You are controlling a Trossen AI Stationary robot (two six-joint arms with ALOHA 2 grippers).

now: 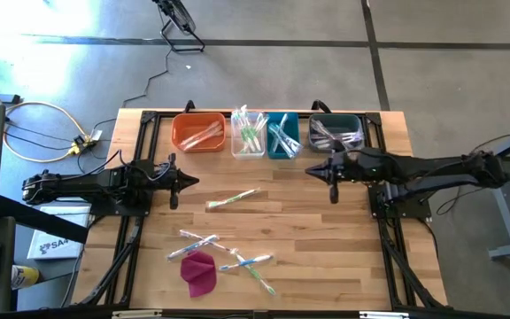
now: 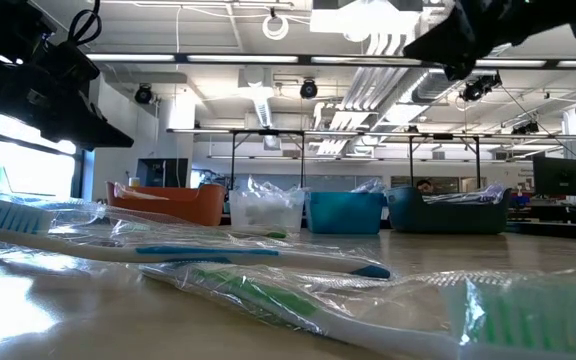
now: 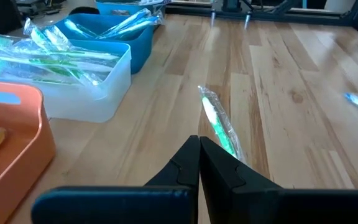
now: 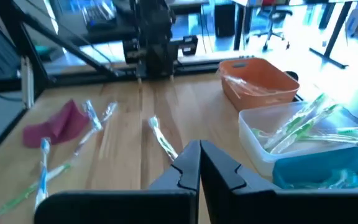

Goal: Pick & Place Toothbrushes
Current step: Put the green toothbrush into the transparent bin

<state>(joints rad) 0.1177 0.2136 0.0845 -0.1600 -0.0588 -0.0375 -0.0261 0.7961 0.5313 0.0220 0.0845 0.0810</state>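
The right tool (image 1: 332,182) hangs just in front of the dark bin (image 1: 336,133), its fingers pressed together with nothing between them, so the step in hand looks like the pause between a drop and the next pick. The left tool (image 1: 177,182) sits in front of the orange bin (image 1: 198,132), likewise closed and empty. Between these two bins stand a clear bin (image 1: 248,135) and a blue bin (image 1: 282,135), and all four already hold wrapped toothbrushes. One green brush (image 1: 233,199) lies alone on the table (image 1: 326,248), in front of the clear bin and between the two tools; the left wrist view shows it just ahead of that tool's tips. A loose cluster (image 1: 228,252) of brushes lies farther out from the bins, beside a magenta cloth (image 1: 198,272). The next move probably calls for one tool to open, come down over the lone green brush across its thin handle, and pinch low enough to catch the slippery wrapper.
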